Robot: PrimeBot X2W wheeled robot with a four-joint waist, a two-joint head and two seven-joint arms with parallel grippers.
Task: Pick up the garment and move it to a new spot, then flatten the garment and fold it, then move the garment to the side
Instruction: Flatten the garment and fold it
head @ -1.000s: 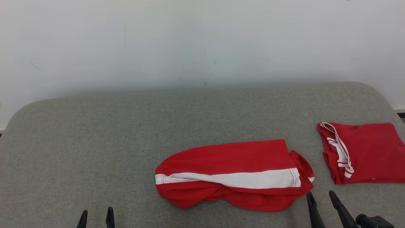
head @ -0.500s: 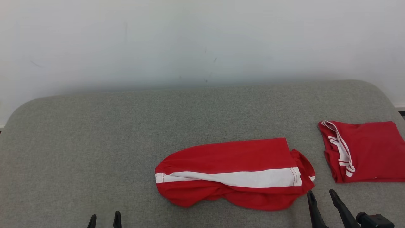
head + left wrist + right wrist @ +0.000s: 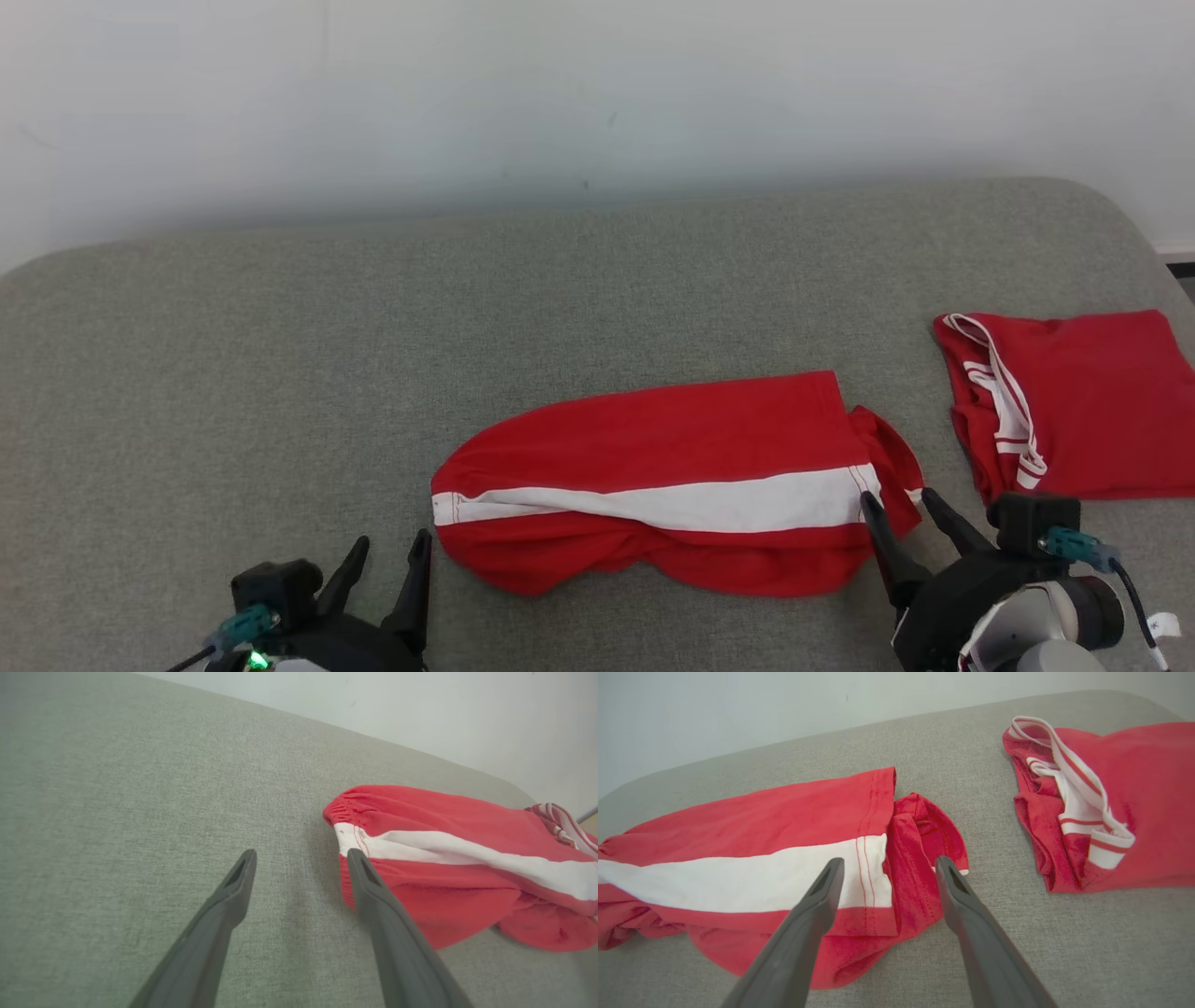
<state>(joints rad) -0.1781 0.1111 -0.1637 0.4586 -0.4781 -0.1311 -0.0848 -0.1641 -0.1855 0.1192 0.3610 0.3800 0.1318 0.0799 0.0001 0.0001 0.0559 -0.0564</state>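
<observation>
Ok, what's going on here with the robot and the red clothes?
A two-armed robot looks set to pick up the crumpled red garment with the white stripe on the grey padded surface. Its left tool is open by the garment's left end, its right tool open over the right end; neither grips anything. A second red garment lies folded farther right.

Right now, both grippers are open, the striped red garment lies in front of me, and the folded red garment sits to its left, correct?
Not quite. The folded red garment sits to the right of the striped red garment, not the left, as the head view shows. The rest holds: the left gripper and the right gripper are both open.
</observation>
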